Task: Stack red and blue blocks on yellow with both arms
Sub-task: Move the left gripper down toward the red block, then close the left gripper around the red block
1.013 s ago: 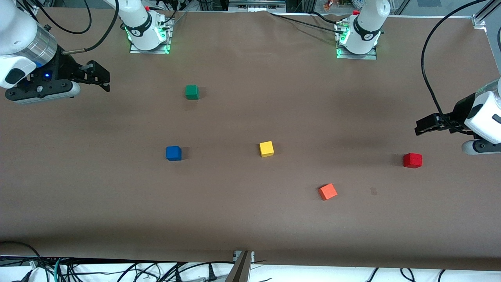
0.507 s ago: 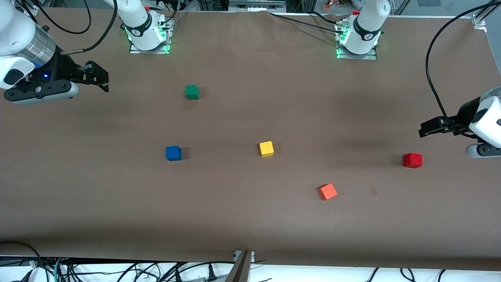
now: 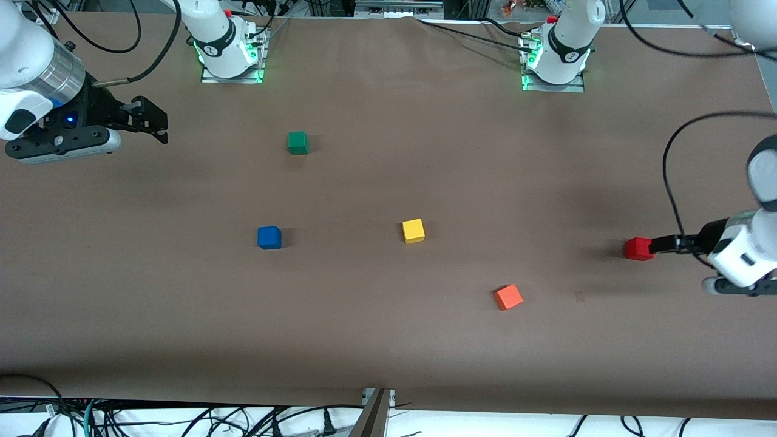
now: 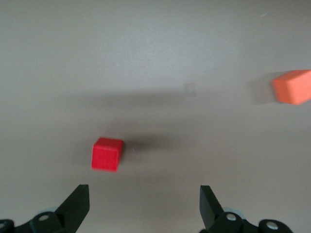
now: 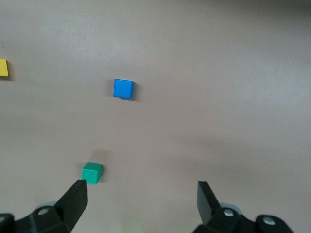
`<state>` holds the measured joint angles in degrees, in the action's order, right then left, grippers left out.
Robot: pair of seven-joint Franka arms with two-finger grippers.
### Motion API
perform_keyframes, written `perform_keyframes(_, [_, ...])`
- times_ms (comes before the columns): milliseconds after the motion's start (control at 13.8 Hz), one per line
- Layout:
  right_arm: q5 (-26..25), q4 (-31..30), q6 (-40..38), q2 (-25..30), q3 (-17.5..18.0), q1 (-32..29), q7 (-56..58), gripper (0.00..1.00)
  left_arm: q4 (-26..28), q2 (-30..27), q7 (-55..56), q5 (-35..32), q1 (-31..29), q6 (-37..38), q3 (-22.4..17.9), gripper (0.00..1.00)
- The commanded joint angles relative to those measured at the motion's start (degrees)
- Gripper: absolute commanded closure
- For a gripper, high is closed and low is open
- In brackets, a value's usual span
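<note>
Stacking not yet begun: yellow cube point(image 3: 413, 230) bare at mid-counter, blue cube point(image 3: 269, 237) beside it toward the right arm's end, red cube point(image 3: 638, 249) toward the left arm's end, all three well apart on the counter point(image 3: 388, 340). Left gripper point(image 3: 658, 244) spread wide, holding nothing, still high above the counter, coming down toward the red cube; right gripper point(image 3: 152, 120) likewise wide and empty, waiting over its own end. No containers anywhere; green cube point(image 3: 297, 142) and orange cube point(image 3: 508, 297) lying loose.

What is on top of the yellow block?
Nothing yet. The yellow block sits alone on the brown table with its top bare. The red block and blue block rest apart from it.
</note>
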<state>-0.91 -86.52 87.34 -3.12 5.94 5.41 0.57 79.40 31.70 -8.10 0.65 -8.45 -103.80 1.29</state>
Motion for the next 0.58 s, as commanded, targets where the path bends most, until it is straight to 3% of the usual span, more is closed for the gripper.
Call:
perform_keyframes(0, [-0.9, 1.3, -1.2, -0.6, 0.6, -0.3, 0.6, 0.0, 10.4, -1.5, -2.6, -1.4, -0.2, -9.5, 0.2, 0.0])
perform_keyframes(217, [-1.3, 1.0, -1.3, -0.9, 0.6, -0.2, 0.6, 0.0, 17.3, -1.6, -7.6, -4.7, -0.9, -16.3, 0.1, 0.0])
perform_keyframes(507, [-2.8, 1.1, -1.2, -0.9, 0.7, 0.0, 0.6, 0.0, 21.2, -1.5, -13.7, -5.8, -4.1, -20.3, 0.2, 0.0])
